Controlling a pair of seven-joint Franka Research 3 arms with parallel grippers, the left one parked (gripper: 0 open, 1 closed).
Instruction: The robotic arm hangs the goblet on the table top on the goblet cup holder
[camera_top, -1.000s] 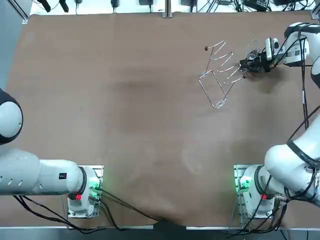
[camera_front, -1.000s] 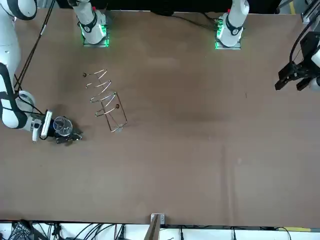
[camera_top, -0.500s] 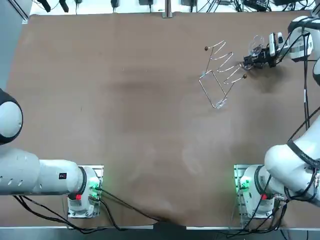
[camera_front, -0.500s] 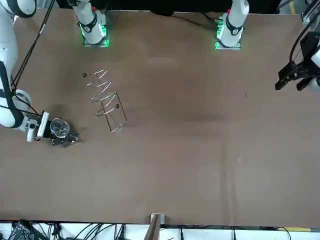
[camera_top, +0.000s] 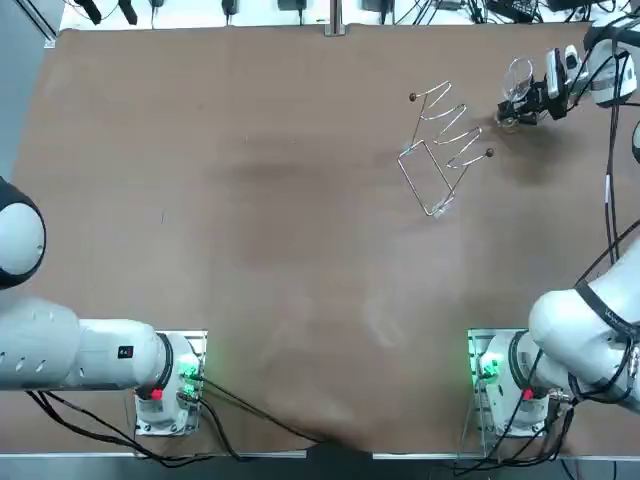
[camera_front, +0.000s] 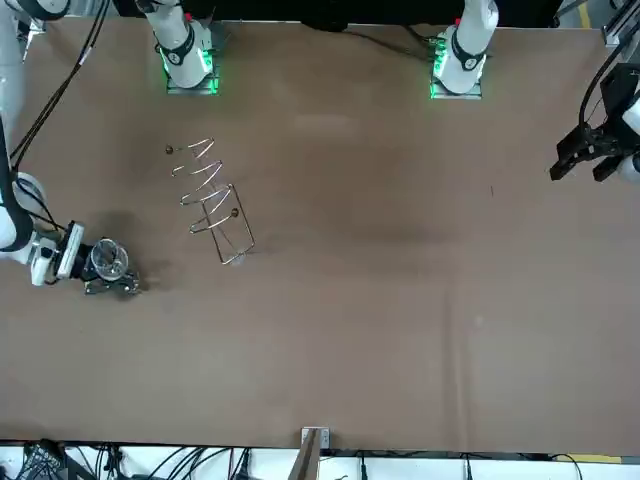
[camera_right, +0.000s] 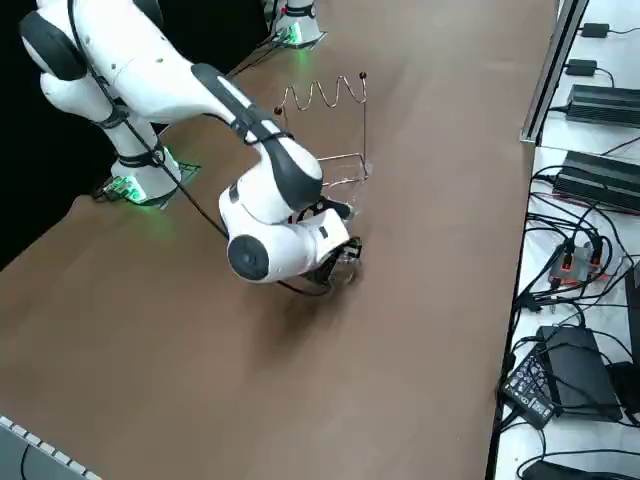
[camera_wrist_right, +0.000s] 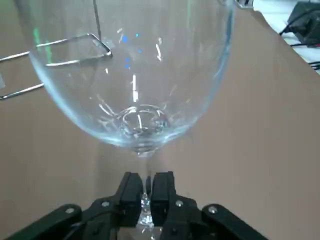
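Right gripper (camera_wrist_right: 146, 194) is clenched on the stem of the goblet (camera_wrist_right: 135, 75), just under the bowl. The goblet is held near the far right edge of the table (camera_top: 250, 200), beside the wire rack (camera_top: 440, 150) and not touching it. Judged: the glass is light, stiff, slick and fragile; the stem is the proper hold. Only the rack's own prongs stand in the way.

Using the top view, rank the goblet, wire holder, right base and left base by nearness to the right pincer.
1. goblet, held in the right pincer, far right.
2. wire holder, to its left.
3. right base, near edge.
4. left base, near-left corner.
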